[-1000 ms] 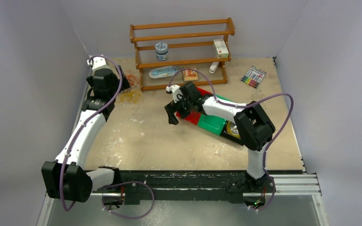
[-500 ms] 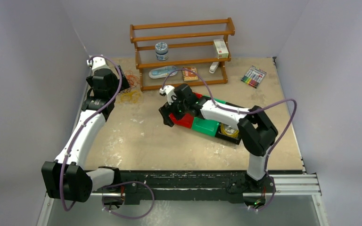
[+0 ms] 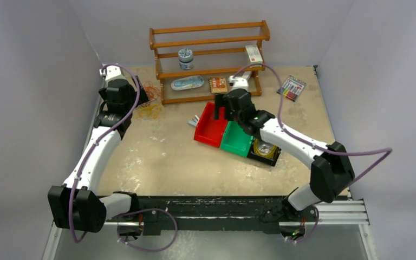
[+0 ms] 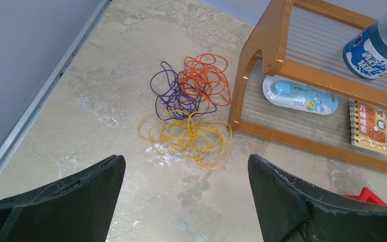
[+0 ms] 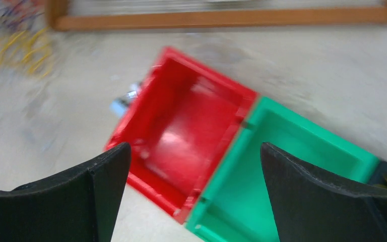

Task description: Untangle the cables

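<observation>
Left claw (image 4: 185, 162) hangs wide and empty above the cables (image 4: 189, 113), tangled on the bench (image 4: 106, 65) just beside the wooden rack (image 4: 247, 75); a blunt pinch could gather several loops, tightening the knot. Right claw (image 5: 194, 147) gapes over a red bin (image 5: 201, 96).

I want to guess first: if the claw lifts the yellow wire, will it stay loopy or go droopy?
Probably droopy: the yellow wire is thin and lies in loose, uneven loops. It looks very light. It overlaps the purple wire, which tangles with the orange wire, so both may drag along.
</observation>
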You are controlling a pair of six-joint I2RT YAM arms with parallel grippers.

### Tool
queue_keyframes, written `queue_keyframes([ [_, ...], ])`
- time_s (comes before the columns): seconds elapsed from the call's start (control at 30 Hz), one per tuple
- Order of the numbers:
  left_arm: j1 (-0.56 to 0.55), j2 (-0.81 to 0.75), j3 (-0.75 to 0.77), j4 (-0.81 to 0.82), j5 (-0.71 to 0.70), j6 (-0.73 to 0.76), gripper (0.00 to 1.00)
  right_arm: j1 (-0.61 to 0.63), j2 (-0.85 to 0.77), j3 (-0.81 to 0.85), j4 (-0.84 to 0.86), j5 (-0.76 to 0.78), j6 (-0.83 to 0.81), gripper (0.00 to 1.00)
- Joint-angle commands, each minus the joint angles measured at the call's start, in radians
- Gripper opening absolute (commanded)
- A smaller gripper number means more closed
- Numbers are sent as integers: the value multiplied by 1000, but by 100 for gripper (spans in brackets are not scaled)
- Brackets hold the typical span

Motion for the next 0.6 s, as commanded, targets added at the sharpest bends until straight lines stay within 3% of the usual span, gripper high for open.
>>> queue_keyframes([
  [0.0,10,-6,22,27,-6,-5,91,-121,-110,-90,-96,172,286,99],
  [0.23,10,1,23,27,-3,-6,91,-196,-264,-233,-132,244,405,99],
  [0.57,16,16,26,29,16,-13,91,-342,-150,-252,-73,35,338,99],
])
